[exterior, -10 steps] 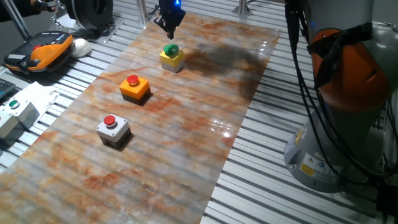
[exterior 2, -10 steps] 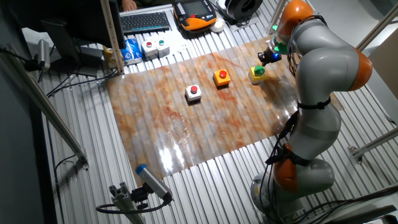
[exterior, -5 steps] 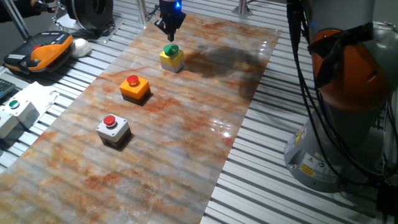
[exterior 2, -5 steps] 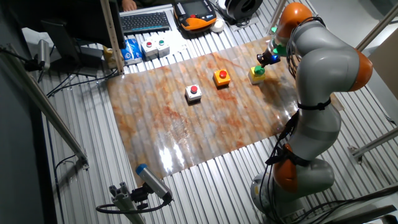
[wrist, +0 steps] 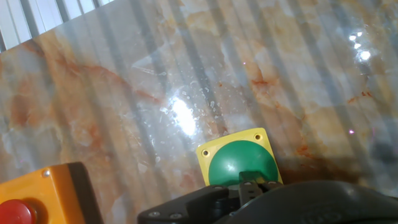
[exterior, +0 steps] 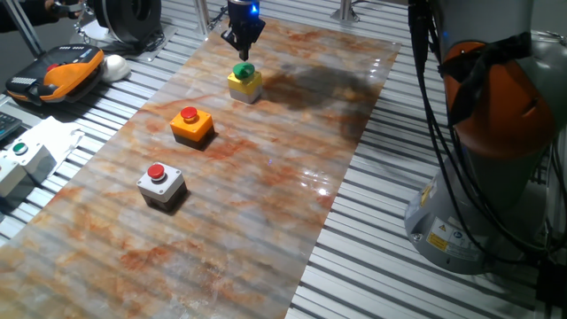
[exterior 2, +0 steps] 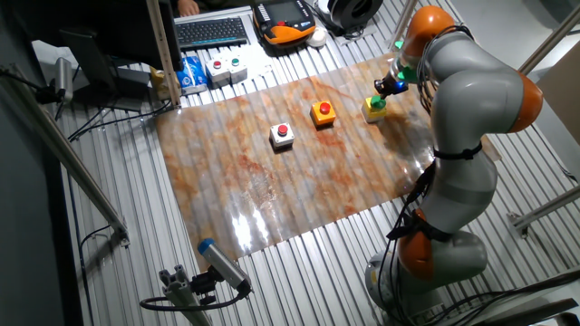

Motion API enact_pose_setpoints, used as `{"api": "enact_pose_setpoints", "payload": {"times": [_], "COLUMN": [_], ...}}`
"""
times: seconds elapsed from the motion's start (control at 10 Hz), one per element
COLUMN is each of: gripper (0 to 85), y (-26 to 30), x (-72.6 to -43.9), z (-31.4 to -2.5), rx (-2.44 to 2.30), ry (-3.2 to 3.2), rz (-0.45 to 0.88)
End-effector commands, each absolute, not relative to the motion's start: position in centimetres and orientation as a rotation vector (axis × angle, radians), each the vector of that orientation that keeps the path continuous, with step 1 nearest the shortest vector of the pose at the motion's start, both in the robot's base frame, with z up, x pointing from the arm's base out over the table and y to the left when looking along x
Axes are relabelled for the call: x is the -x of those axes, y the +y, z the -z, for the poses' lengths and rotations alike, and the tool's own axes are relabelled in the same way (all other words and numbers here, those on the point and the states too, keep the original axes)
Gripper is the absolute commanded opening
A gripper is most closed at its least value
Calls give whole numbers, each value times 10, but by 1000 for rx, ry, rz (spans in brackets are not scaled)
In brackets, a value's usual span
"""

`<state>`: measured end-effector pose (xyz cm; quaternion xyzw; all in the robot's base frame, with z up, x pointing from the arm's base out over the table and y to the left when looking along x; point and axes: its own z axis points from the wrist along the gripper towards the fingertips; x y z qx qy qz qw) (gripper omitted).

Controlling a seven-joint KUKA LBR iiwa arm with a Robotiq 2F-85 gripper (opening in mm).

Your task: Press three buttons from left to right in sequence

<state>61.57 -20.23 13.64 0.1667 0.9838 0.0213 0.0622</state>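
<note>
Three button boxes stand in a row on a marbled board (exterior: 266, 204). The grey one with a red cap (exterior: 160, 183) is nearest, the orange one with a red cap (exterior: 191, 124) is in the middle, and the yellow one with a green cap (exterior: 244, 81) is farthest. They also show in the other fixed view: grey (exterior 2: 283, 135), orange (exterior 2: 323, 112), yellow (exterior 2: 374, 107). My gripper (exterior: 242, 49) hangs just above the yellow box's green cap (wrist: 239, 163), not touching it. In the hand view the fingertips (wrist: 250, 182) are together and hold nothing. The orange box (wrist: 37, 199) is at the lower left of that view.
A white box with a small green button (exterior: 19, 159) and an orange-black teach pendant (exterior: 58, 71) lie off the board's left side. My arm's base (exterior: 483, 151) stands to the right. A keyboard (exterior 2: 213, 32) lies beyond the board.
My gripper has come slightly lower above the yellow box's green cap. The three boxes have not moved.
</note>
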Motion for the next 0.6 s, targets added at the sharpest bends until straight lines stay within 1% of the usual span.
{"api": "enact_pose_setpoints", "payload": {"times": [0.0, 0.5], "gripper": [0, 0], "y": [-203, -204], "x": [-616, -616], "z": [-136, -125], "rx": [-502, -498], "ry": [2973, 2965], "rz": [-67, -74]}}
